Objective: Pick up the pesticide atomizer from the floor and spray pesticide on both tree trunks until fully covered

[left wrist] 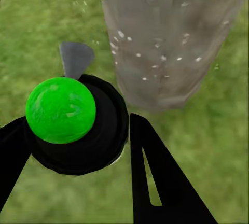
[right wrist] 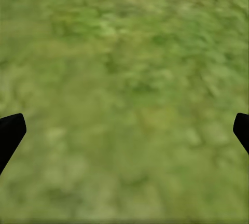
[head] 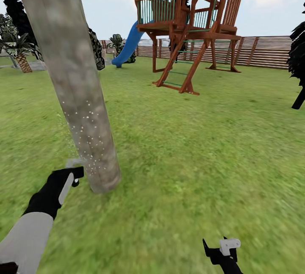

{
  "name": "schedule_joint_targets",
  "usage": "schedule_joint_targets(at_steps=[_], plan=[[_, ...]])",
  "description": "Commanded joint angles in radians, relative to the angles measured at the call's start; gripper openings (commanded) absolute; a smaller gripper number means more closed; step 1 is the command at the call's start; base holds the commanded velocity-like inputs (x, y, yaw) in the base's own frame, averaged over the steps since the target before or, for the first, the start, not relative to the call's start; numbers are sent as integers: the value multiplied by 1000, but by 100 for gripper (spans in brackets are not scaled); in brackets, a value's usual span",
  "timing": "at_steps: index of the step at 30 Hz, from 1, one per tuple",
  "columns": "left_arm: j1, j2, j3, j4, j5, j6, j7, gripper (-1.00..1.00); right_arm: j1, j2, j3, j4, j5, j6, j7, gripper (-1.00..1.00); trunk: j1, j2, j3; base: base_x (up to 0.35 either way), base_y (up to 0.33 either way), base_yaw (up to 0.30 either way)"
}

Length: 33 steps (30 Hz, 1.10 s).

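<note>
- The garden lawn (head: 203,138) spreads out as mottled green grass, closed at the back by a brown slatted wooden fence (head: 267,51).
- A wooden play tower (head: 186,24) with a ladder stands at the far side, a blue slide (head: 129,45) curving off it.
- The tree trunk (head: 74,79), a thick smooth column blotched grey-brown and tan, rises leaning from the grass just ahead of the left arm. Whitish pesticide (head: 87,132) specks dot only its lower part, so I judge the covering far from finished.
- The left gripper (left wrist: 78,146) is held low and just beside the trunk's base, presumably so the spray lands on the bark. Its black fingers (left wrist: 155,182) are clamped on the pesticide atomizer (left wrist: 78,125), a round dark body with a glossy bright green dome and a small grey nozzle pointing toward the trunk.
- The right gripper (right wrist: 124,130) hangs idle over bare grass, well apart from the trunk, its fingers spread wide and holding nothing.
</note>
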<state>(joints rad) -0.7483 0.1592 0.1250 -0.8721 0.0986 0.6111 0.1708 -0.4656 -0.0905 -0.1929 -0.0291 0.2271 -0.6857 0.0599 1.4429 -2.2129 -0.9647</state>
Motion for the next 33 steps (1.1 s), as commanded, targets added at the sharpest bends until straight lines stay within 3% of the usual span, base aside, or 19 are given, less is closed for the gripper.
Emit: schedule_joint_targets(at_steps=[1,4,5,7,13,15,18,24,25,27,33], plan=[[0,-1,0,45,-3,-46,1,-100,0,0,0,0,0,0,0,100,0,0,0,0,0,0],[31,-4,-1,133,-8,-100,2,-100,-1,0,0,0,0,0,0,100,0,0,0,0,0,0],[69,-4,-1,154,-9,-192,3,-100,0,0,0,0,0,0,0,100,0,0,0,0,0,0],[92,-8,-1,198,-9,-243,3,-100,-1,0,0,0,0,0,0,100,0,0,0,0,0,0],[99,-32,-1,273,-14,-256,1,-100,0,0,0,0,0,-1,0,100,0,0,0,27,-200,0],[99,-54,-36,279,-38,-254,8,-100,0,0,0,0,-1,-1,-1,100,0,0,0,84,-271,0],[99,-57,-53,283,-42,-252,13,-100,0,0,0,0,-1,-1,-3,100,0,0,-1,92,-271,110],[99,-59,-4,296,-23,-262,18,-100,0,0,0,0,-1,-1,-3,100,0,0,-7,145,-269,213],[99,-60,-1,310,-14,-295,20,-100,0,0,0,0,-1,-1,-3,100,0,0,-8,123,-269,219],[99,-57,1,320,-4,-330,23,-100,0,0,0,0,-1,-1,-3,100,0,0,-10,119,-269,219],[99,-59,-10,321,-13,-341,22,-100,0,0,0,0,0,-1,-2,100,0,0,-16,119,-269,219]])
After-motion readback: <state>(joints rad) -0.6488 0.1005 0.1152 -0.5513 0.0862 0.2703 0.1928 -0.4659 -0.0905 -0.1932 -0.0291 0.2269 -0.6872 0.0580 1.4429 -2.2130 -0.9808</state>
